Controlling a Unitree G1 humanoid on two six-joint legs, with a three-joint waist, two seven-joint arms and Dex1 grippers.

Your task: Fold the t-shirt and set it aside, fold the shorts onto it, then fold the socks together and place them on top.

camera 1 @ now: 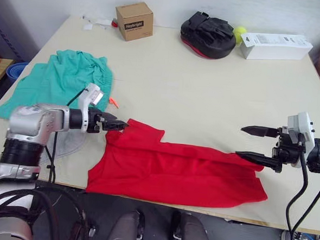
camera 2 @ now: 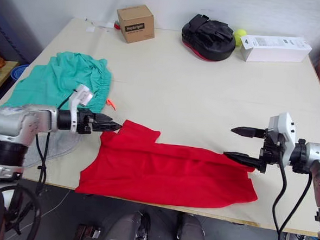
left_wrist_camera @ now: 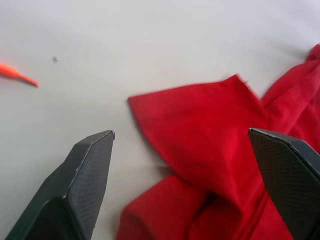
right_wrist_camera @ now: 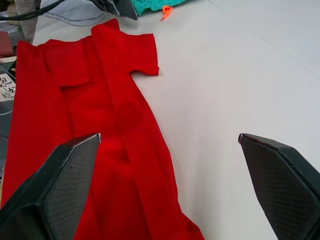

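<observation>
1. Head views: the shirt [camera 1: 173, 172] lies along the near edge of the table [camera 1: 205, 90], partly folded lengthwise into a long band. The shorts [camera 1: 64, 81] sit crumpled at about 10 o'clock from it, their orange drawstring [camera 1: 113, 102] poking out toward the shirt. I cannot make out the socks. The left gripper [camera 1: 116, 124] is at the shirt's left end, at a sleeve corner. The right gripper [camera 1: 256, 143] is at the right end, fingers spread wide, the lower one hovering above the hem, nothing clamped.

2. Left wrist view: both fingers [left_wrist_camera: 85, 185] stand wide apart over a red sleeve flap [left_wrist_camera: 200, 125], nothing between them.

3. Right wrist view: fingers [right_wrist_camera: 55, 185] are wide open, with the shirt running away toward 11 o'clock and bare table to the other side.

4. Judgement: step one, folding the shirt, is in hand. Next, the left pincer likely needs to fold the sleeve in, while the right waits open.
</observation>
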